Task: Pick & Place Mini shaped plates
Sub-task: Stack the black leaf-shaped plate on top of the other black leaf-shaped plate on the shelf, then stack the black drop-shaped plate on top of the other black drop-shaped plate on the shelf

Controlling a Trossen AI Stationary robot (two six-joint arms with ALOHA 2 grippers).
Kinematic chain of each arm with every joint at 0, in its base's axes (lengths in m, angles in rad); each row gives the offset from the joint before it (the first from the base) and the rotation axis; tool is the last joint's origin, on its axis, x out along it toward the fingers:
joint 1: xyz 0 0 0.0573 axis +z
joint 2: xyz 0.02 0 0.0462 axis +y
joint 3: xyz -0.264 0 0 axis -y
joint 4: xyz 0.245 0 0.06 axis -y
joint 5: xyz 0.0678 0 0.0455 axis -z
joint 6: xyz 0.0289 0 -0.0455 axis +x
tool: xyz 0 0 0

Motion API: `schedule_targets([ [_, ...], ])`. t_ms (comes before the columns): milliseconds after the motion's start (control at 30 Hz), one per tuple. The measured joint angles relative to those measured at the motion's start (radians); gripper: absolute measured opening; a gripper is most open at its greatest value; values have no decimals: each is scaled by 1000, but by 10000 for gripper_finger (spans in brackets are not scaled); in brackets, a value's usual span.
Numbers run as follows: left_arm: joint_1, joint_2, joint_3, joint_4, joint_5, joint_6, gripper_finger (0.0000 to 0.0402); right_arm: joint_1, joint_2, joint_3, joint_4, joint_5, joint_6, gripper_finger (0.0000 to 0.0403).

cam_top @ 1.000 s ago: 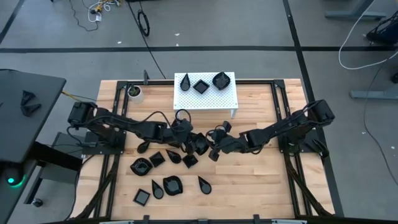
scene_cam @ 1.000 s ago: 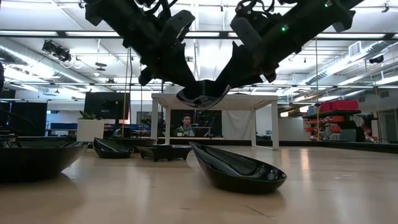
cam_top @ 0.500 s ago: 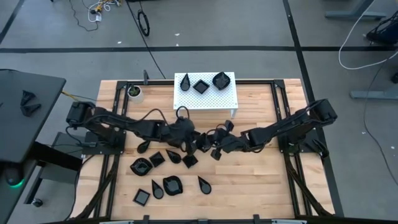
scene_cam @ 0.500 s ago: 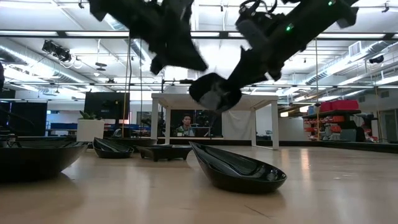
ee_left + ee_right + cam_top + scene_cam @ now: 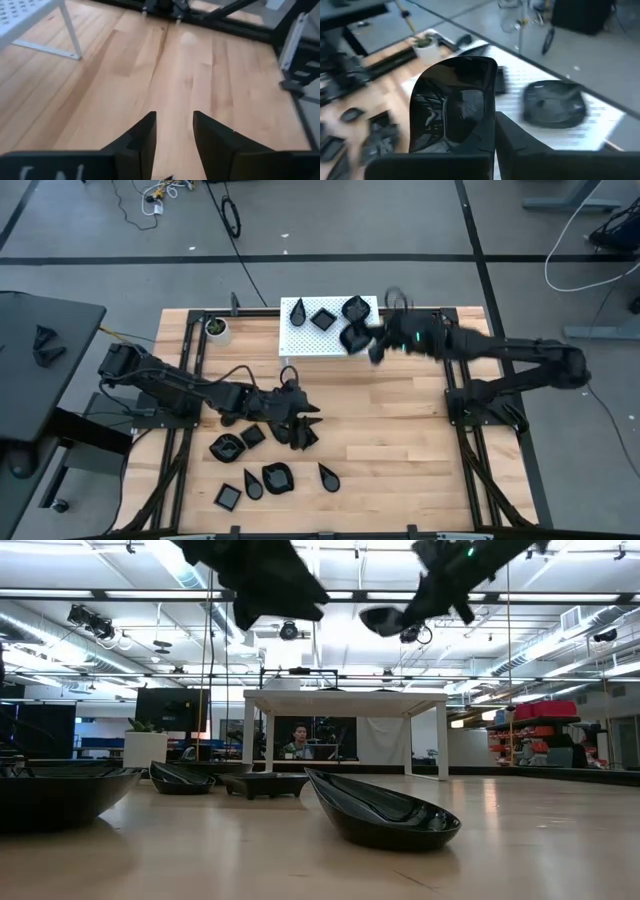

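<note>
My right gripper is shut on a glossy black squarish mini plate, held over the right part of the white perforated stand at the table's far side. It shows high up in the low view. A teardrop plate, a square plate and a shell plate rest on the stand. My left gripper is open and empty above the table's middle. Several more black plates lie on the wood at the near left. My right gripper holds the plate by its edge nearest the wrist. The plate stands up past the fingers, its hollow toward the wrist camera, and hides one finger; the other finger lies along its side. The plate is lifted clear above the stand.
A small white cup holding a plant stands at the far left beside the stand. Loose plates lie toward the near edge. Black frame rails run along both sides. Bare wood shows at the right middle.
Both grippers met at one plate over the table's middle. The left gripper has come away from it and risen a little, still near the table's middle. The right gripper has risen and swung toward the far edge with the plate, which now hangs over the white stand.
</note>
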Motion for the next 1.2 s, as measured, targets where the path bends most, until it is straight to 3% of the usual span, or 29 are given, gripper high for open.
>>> schedule_targets([
  [200, -34, 12, -1, 5, -65, -5, 127, -343, 123, 42, 37, -363, -63, 3],
  [433, -33, 12, -1, 5, -67, -6, 126, -509, 254, 58, 89, -516, -95, 15],
  [800, -33, 12, 0, 5, -66, -7, 126, -548, 312, 58, 126, -522, -93, 28],
  [1200, -33, 12, 0, 4, -66, -8, 126, -544, 289, 59, 197, -513, -117, 152],
])
